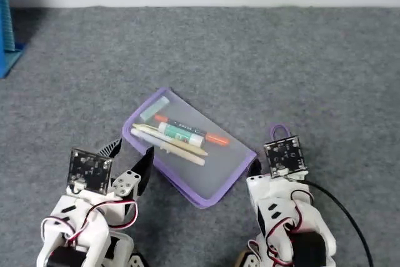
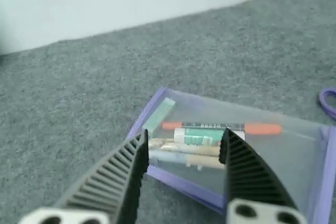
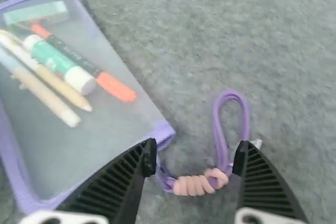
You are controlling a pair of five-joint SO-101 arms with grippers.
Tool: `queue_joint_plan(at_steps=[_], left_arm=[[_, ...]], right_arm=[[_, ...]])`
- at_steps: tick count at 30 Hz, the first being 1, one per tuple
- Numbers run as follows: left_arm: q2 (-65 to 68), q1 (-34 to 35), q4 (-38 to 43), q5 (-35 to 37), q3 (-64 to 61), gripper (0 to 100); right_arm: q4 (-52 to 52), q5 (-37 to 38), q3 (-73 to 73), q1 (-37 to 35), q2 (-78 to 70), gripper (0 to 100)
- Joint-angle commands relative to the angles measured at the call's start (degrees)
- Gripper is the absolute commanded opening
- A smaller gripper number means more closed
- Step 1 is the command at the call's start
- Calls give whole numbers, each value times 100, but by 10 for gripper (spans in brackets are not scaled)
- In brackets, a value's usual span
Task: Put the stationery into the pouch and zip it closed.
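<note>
No legible text, numbers or signs. Green label on glue stick [image 3: 55,59] inside pouch [image 3: 94,135]: print present, too small to read. Dark barrel of marker [image 3: 113,86] beside it: faint markings, blurred and not readable.

Clear, purple-edged pouch [image 1: 215,170] lies flat on the grey table, with stationery [image 1: 181,134] inside and its loop [image 3: 231,124] trailing.

In the high view the pouch [image 1: 220,173] has one corner next to the right gripper's jaw, and the right arm's camera board [image 1: 285,156] covers the near end of the purple loop [image 1: 279,132]. In the left wrist view the pouch runs past the picture's edge, and the left gripper [image 2: 185,139] covers stretches of its near rim. Whether the zip is shut cannot be told.
</note>
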State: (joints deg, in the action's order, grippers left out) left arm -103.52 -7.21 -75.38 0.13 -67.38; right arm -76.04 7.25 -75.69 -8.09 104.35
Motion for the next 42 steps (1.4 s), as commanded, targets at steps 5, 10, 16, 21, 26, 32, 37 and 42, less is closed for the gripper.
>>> queue_joint_plan(at_steps=[5, 10, 16, 21, 26, 32, 37, 42], left_arm=[[-70, 730, 554, 26, -462, 213], [-70, 1292, 1345, 26, -1393, 130], [-70, 1363, 1688, -536, -2053, 15], [-70, 1380, 1697, -501, -2378, 14], [-70, 1380, 1679, -501, -2431, 14], [-70, 1380, 1679, -510, -2738, 17], [-62, 1389, 1679, -510, -2914, 16], [-53, 1363, 1565, -519, -2914, 16]], right_arm=[[453, -26, -387, 971, -31, 251], [980, -53, -1037, 1297, -31, 251], [1024, -79, -1380, 1358, -31, 199], [998, -79, -1495, 1358, -31, 6], [1121, -79, -1925, 1411, -31, 31], [1332, -70, -2031, 1455, -31, 9], [1147, -70, -2066, 1455, -31, 9], [611, -70, -2066, 1455, -31, 9]])
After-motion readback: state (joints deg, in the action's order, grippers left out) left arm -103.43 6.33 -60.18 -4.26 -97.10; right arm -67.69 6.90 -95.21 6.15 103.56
